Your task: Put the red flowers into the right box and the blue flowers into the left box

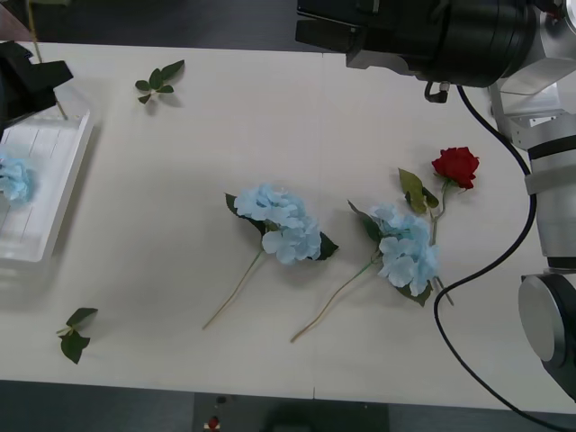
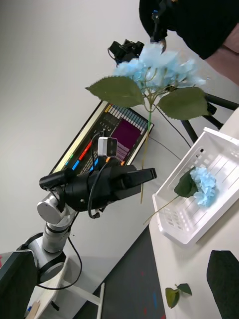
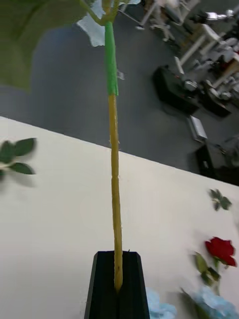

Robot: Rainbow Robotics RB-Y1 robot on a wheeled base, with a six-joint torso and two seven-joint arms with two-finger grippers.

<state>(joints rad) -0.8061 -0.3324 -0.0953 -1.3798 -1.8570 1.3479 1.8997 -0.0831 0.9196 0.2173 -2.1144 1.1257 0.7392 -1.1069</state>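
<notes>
White table (image 1: 270,117); left box (image 1: 54,193) at left edge of the front view, one blue flower (image 1: 13,178) inside. Left gripper (image 3: 118,294) above it, fingers closed on a blue flower stem (image 3: 115,164). Two blue flowers (image 1: 281,222) and a red rose (image 1: 455,165) lie centre-right. Right gripper's fingers: open, empty.

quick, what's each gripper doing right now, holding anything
Left gripper: shut on a blue flower's stem, held up over the left box.
Right gripper: open, holding nothing; its arm hangs above the table's far right.
</notes>
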